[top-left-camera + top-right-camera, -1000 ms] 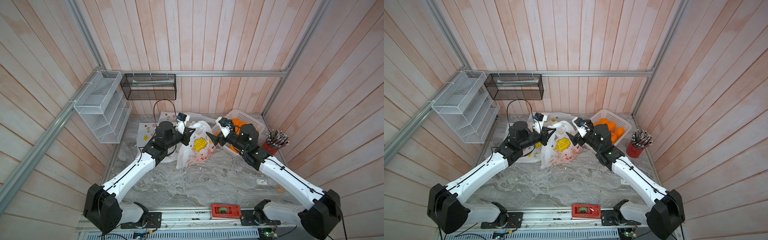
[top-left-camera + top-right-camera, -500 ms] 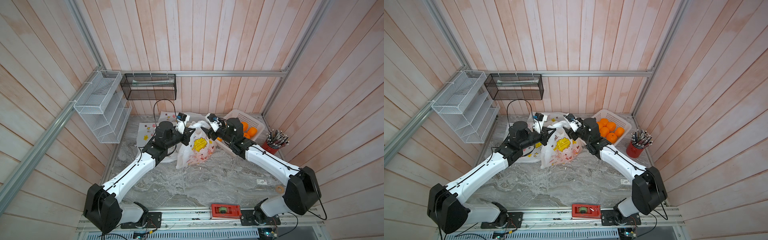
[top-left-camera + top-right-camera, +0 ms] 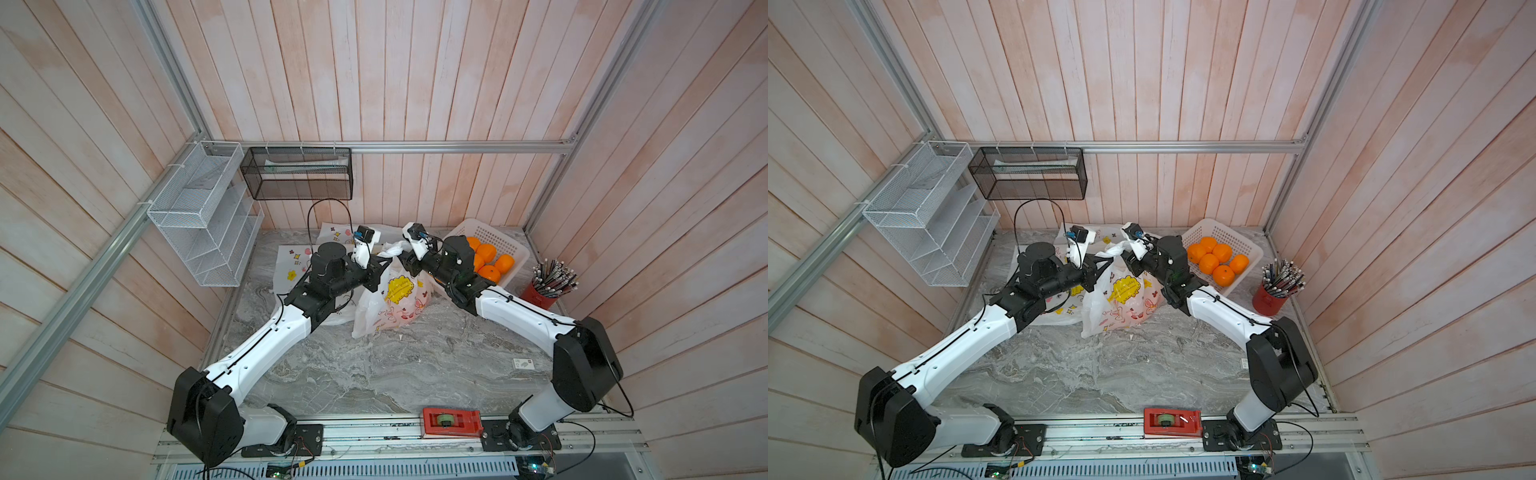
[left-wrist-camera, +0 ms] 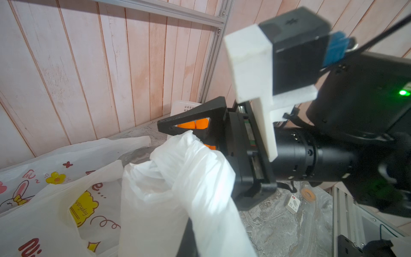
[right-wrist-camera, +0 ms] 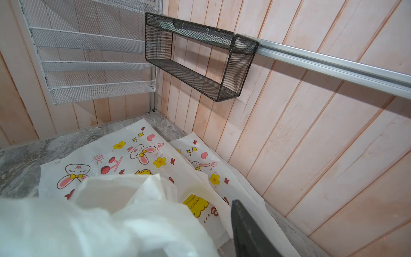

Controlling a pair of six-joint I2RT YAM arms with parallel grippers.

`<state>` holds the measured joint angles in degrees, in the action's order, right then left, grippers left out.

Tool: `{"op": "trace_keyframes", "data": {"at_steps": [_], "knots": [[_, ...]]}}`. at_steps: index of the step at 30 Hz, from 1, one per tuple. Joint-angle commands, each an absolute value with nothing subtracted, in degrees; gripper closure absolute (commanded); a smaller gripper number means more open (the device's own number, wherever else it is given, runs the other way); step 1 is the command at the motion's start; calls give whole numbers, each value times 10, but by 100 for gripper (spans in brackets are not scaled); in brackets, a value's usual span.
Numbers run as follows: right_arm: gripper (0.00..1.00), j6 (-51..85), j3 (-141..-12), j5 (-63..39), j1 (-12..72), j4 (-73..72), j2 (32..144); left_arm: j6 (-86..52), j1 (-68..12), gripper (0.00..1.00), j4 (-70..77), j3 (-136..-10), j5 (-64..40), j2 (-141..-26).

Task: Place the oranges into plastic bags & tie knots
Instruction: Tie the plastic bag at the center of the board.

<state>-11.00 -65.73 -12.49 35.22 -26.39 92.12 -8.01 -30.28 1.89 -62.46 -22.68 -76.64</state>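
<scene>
Our left hand (image 3: 379, 268) is closed on the bag (image 3: 395, 301) top, we cannot tell whether our right hand (image 3: 405, 262) grips it, and its arm (image 3: 513, 309) partly hides the basket (image 3: 492, 236) of oranges (image 3: 487, 252).

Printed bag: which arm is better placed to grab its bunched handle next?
Probably right: the right gripper is open at the bunched handle, while the left gripper is shut on the printed bag.

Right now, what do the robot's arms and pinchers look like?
The left arm and right arm have white shells, black joints and black cables. The left gripper and right gripper are black with triangle-shaped fingers. A white bracket carries a black camera with a blue plug.
</scene>
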Motion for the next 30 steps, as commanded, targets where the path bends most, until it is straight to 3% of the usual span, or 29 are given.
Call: {"op": "trace_keyframes", "data": {"at_steps": [1,8,11,27,30], "knots": [[53,-72,-668,-153,361,-333,928,-91,-305,100,34,-622,-254,-773],[78,-48,-611,-167,365,-410,899,-105,-324,100,39,-614,-270,-776],[99,-35,-575,-185,364,-439,881,-111,-340,100,54,-607,-277,-777],[100,35,-388,-179,365,-594,790,-161,-387,100,161,-541,-283,-800],[100,32,-366,-175,365,-616,782,-156,-387,88,173,-525,-295,-784]]}}
